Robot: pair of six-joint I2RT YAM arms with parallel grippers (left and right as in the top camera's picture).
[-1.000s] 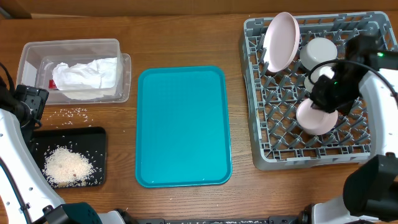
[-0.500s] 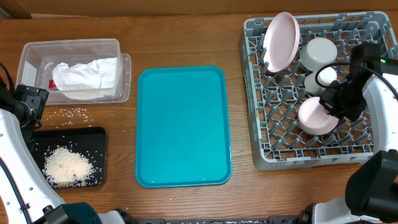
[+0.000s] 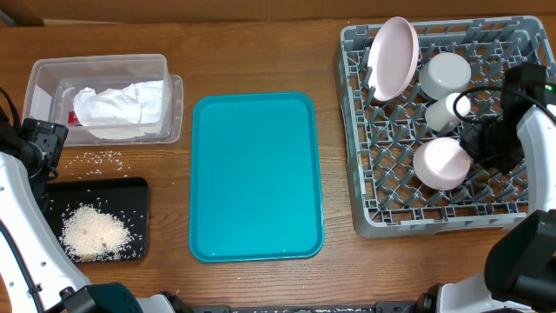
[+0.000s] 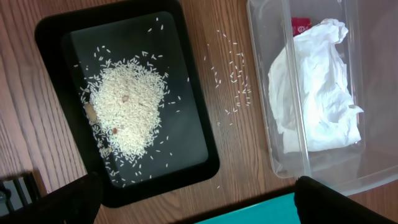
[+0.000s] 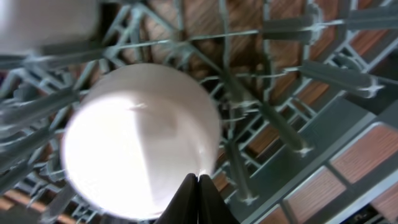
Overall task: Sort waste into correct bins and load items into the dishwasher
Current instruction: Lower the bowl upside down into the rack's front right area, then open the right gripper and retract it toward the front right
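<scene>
The grey dish rack (image 3: 434, 228) stands at the right. In it are a large pink plate (image 3: 389, 57) on edge, a pale bowl (image 3: 446, 74), a small whitish cup (image 3: 447, 111) and a small pink bowl (image 3: 441, 163). My right gripper (image 3: 476, 148) is shut and empty just right of the small pink bowl; its tips (image 5: 198, 180) sit at the rim of that bowl (image 5: 143, 137). My left gripper (image 4: 199, 202) is open, above the table between the black tray (image 4: 202, 112) and the clear tub (image 4: 292, 155). The tub holds the white napkin (image 4: 317, 93) and a red wrapper (image 4: 301, 25). No chopsticks show.
The teal serving tray (image 3: 256, 174) lies in the middle. The black tray (image 3: 130, 187) holds a heap of rice (image 3: 94, 230). Loose rice grains (image 3: 104, 156) lie on the wood between it and the tub (image 3: 104, 63). My left arm (image 3: 42, 143) is at the left edge.
My right gripper has drawn back to the right, off the small pink bowl, which stays lying in the rack. The left arm has not moved.
</scene>
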